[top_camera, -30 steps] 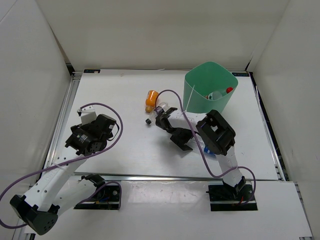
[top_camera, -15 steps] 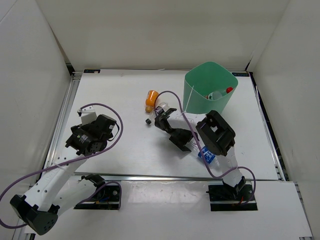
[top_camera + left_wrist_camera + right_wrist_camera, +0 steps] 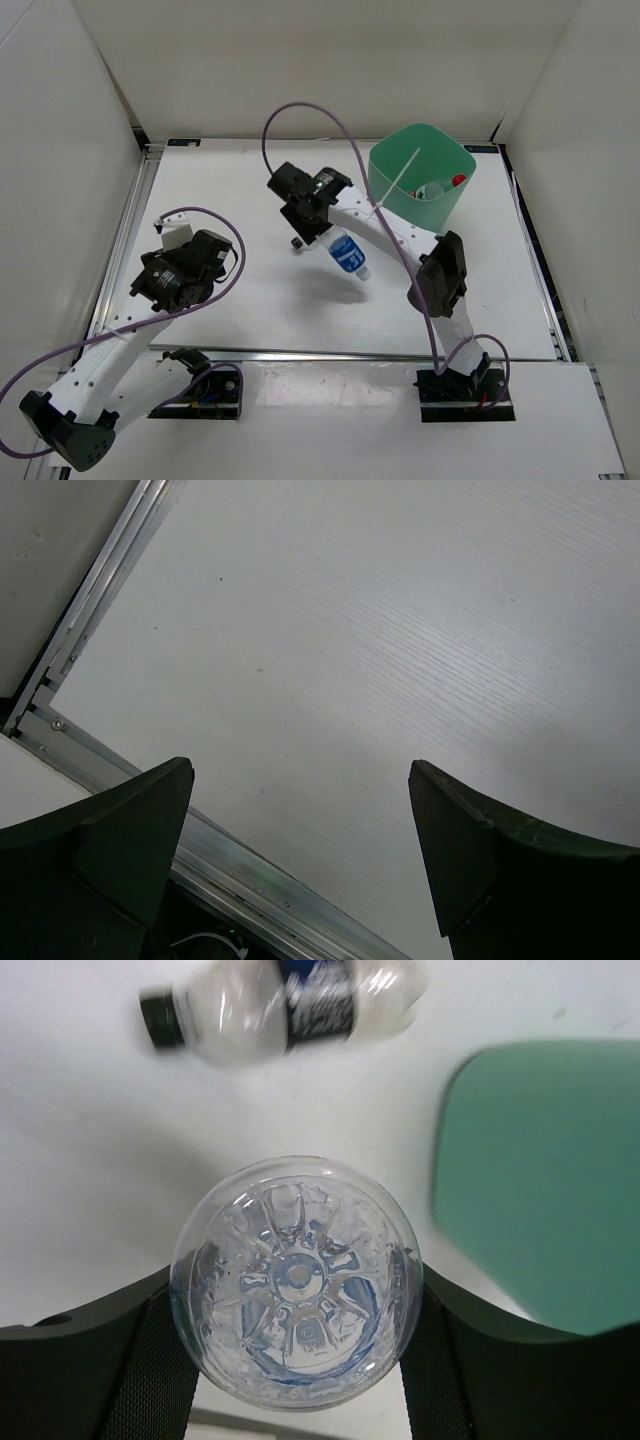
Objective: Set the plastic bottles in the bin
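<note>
Right tool [image 3: 296, 1305] pinching one blue-labelled bottle [image 3: 347, 253], one black-capped bottle [image 3: 250, 1015], one bin [image 3: 400, 200], left tool [image 3: 300, 772] spread

In the right wrist view, the clear plastic bottle with a black cap [image 3: 265, 1010] is blurring off the top edge and the mint-green plastic bin [image 3: 540, 1170] off the right edge. From above, the right gripper [image 3: 328, 228] is covering that bottle's body; the bin's wall is hiding part of a red-capped clear bottle [image 3: 438, 189].

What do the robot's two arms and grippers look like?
The left arm and right arm have white links, black joint housings and a looping purple cable each. The left gripper and right gripper carry broad matte-black fingers.
</note>
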Robot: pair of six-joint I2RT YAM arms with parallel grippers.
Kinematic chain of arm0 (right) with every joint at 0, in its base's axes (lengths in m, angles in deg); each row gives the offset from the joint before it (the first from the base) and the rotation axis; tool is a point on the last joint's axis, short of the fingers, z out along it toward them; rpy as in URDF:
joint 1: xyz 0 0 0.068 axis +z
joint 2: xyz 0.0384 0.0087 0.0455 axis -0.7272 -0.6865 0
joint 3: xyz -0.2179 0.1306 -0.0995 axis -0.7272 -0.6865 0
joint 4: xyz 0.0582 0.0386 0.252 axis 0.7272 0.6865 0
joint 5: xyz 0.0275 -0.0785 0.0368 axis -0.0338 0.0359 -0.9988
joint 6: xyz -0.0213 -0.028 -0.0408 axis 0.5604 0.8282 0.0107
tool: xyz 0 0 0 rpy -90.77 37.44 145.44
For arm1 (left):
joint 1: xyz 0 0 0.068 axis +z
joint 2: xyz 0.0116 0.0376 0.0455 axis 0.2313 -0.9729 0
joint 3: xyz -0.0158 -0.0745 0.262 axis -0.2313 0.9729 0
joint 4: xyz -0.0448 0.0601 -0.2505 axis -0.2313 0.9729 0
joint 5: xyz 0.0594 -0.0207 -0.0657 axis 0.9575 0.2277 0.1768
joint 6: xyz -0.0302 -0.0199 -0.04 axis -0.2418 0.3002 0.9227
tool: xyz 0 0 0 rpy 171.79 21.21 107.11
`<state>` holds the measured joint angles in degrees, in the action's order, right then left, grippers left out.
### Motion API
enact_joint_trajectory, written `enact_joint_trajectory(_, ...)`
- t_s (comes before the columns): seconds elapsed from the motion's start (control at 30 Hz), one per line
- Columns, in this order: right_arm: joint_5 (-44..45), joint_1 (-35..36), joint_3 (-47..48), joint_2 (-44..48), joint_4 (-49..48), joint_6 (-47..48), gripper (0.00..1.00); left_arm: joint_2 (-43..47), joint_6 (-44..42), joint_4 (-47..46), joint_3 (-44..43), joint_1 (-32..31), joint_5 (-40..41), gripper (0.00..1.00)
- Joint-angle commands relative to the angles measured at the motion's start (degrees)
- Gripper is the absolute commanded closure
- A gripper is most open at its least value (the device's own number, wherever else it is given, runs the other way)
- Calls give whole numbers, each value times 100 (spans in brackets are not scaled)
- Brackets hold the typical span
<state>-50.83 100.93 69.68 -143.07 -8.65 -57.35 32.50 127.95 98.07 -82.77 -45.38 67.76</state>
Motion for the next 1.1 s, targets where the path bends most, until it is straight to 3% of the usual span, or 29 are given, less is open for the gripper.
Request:
enact_joint_trajectory(0.0,539,-14,767,464,137,210,53,84,29,-49,7,-25,121,0)
enact_joint_trajectory(0.1,1093,-14,1146,771,-249,622,50,84,29,-102,60,-25,121,0)
enact_joint_trajectory(0.27,1963,-66,795,1528,-3042,2702,43,84,29,-102,60,-25,121,0)
enact_joint_trajectory(0.33,2288,-215,1152,1528,-3972,3537,39,84,29,-102,60,-25,121,0)
enact_joint_trajectory(0.43,2666,-593,1585,1466,-4370,3672,38,84,29,-102,60,-25,121,0)
enact_joint_trajectory(0.53,2545,-1015,1192,1799,-4732,3892,38,32,29,-102,60,-86,121,0)
enact_joint_trajectory(0.73,2369,-1824,857,1853,-4409,3272,37,-21,29,-102,60,-86,121,0)
enact_joint_trajectory(1.07,1577,-2247,355,2020,-2792,1169,15,-21,29,-154,60,-139,121,0)
